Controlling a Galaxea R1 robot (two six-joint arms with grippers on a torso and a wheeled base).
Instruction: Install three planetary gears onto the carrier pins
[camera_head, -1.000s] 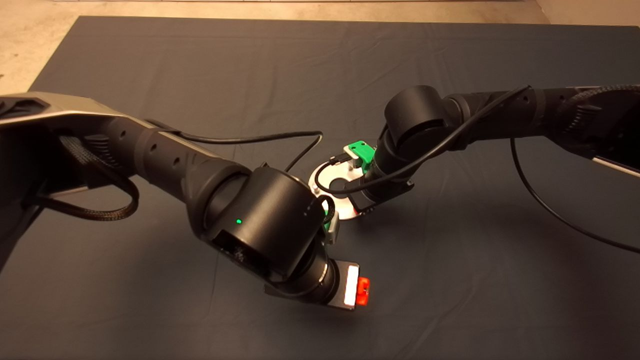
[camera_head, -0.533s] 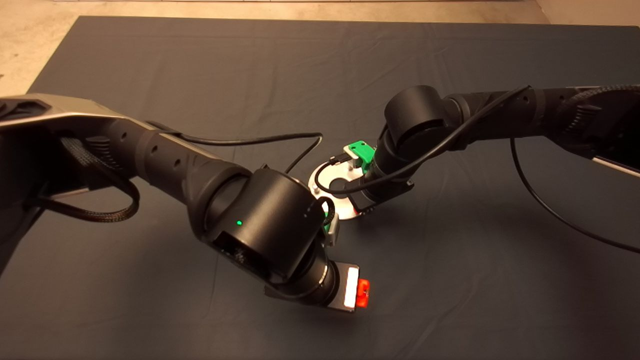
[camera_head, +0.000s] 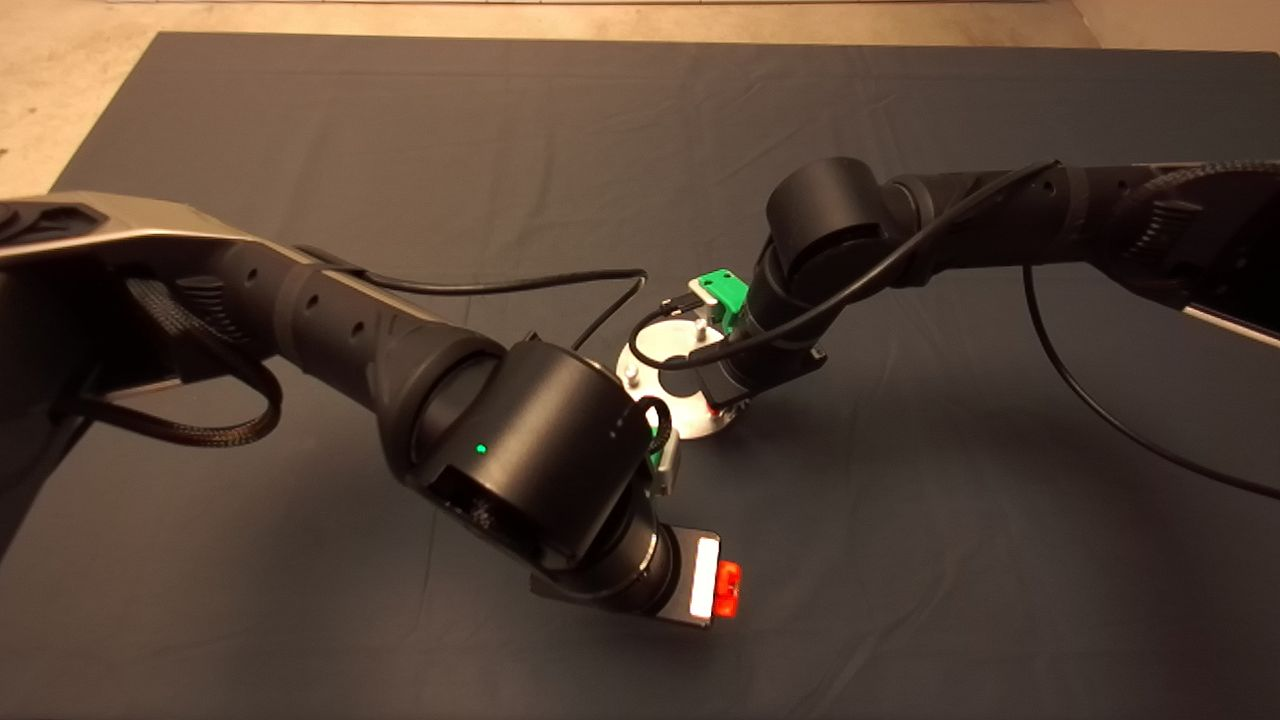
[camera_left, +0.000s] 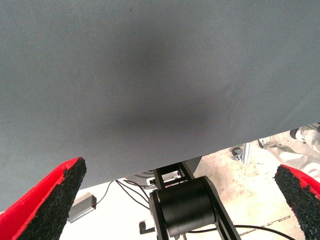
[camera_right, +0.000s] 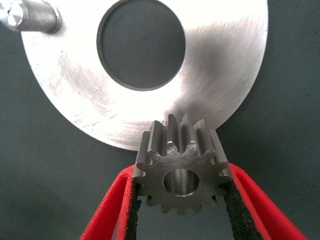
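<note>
From my console the dark mat (camera_head: 900, 560) lay bare across its whole 12 o'clock half and along the 6 o'clock edge, with the pale floor (camera_head: 60, 90) showing past the 12 o'clock edge and the 10 o'clock corner; the one crowded spot was at the centre, where both arms met over the aluminium disc (camera_head: 655, 352). The right arm reached in from 3 o'clock, bent at its round elbow joint and dropped its wrist onto the disc's 3 o'clock side, hiding that part of it. In the right wrist view the right gripper (camera_right: 181, 200) was clamped narrowly on a planetary gear (camera_right: 181, 172), its black pads (camera_right: 239, 210) pressed to the teeth on either side, the centre hole facing the camera; the gear hung over the disc's rim, and one carrier pin (camera_right: 31, 16) stood upright at the far edge of the disc beyond the central hole (camera_right: 141, 46). From above I could make out two pins on the disc's uncovered part, one at (camera_head: 631, 374) and one at (camera_head: 700, 325). The left arm came in from 9 o'clock with its bulky wrist just at 7 o'clock of the disc, and the left gripper (camera_head: 727, 589) pointed down over bare mat; its wrist view showed the pads (camera_left: 55, 200) spread wide with nothing between them, looking past the mat's edge to the floor.
</note>
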